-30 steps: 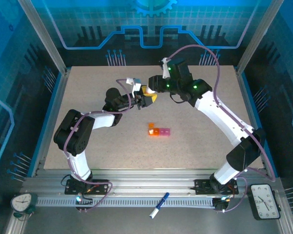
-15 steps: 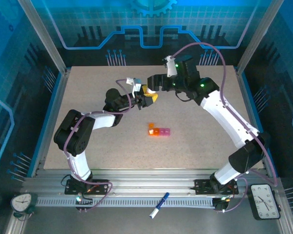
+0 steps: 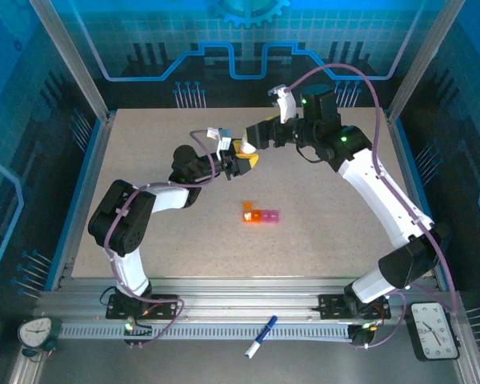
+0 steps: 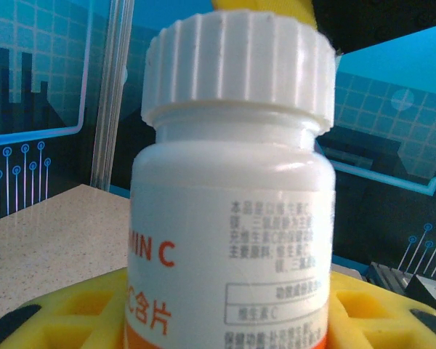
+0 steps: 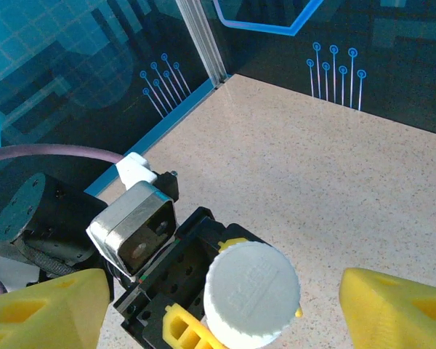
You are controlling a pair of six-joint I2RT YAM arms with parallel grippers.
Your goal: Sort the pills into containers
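Observation:
My left gripper (image 3: 240,160) is shut on a white pill bottle (image 4: 232,218) with a ribbed white cap (image 5: 252,294) and holds it upright above the table's back middle. Its yellow fingers (image 4: 65,309) press on the bottle's lower sides. Just above and behind the cap, my right gripper (image 3: 256,141) stands open, its yellow fingertips (image 5: 400,309) wide on either side of the cap and apart from it. The containers (image 3: 261,215), a short orange and pink strip of cells, lie on the table nearer the front. The pills are out of view.
The speckled table (image 3: 144,240) is fenced by an aluminium frame and blue panels. A blue and white pen (image 3: 260,336) lies on the front rail. Clocks sit at the front left (image 3: 36,332) and front right (image 3: 434,330) corners.
My right gripper has opened off the bottle cap and drawn back up and to the right. The left gripper and bottle have stayed in place.

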